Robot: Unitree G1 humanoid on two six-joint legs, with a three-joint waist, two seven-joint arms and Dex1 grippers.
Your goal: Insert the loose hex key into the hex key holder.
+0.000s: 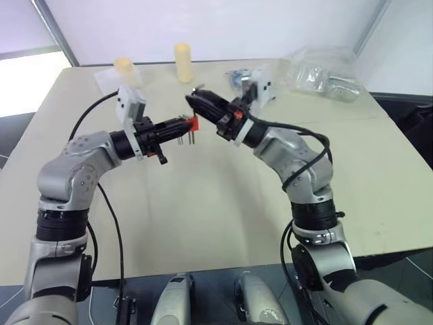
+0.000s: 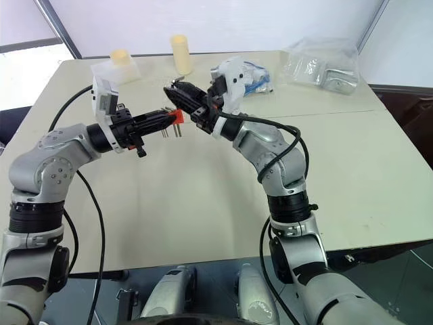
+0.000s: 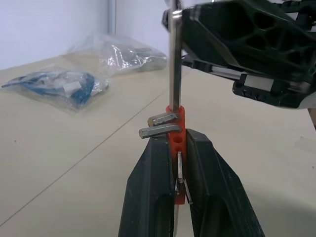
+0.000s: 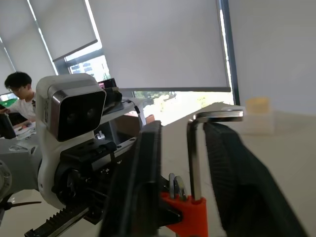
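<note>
Fingers of the left gripper (image 3: 180, 197) are clamped on the small red-orange plastic hex key holder (image 3: 177, 131), held above the beige bench (image 1: 203, 203). Thin silver L-shaped loose hex key (image 4: 194, 153) stands seated in the holder's end slot, between the parted fingers of the right gripper (image 4: 182, 163), whose fingers stand clear of its shaft

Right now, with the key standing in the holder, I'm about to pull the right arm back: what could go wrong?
1. The loose hex key stands between the right hand's parted fingers; its bent top could catch on withdrawal and pull out.
2. The left hand grips the hex key holder only at its lower part, so a snag might twist it.
</note>
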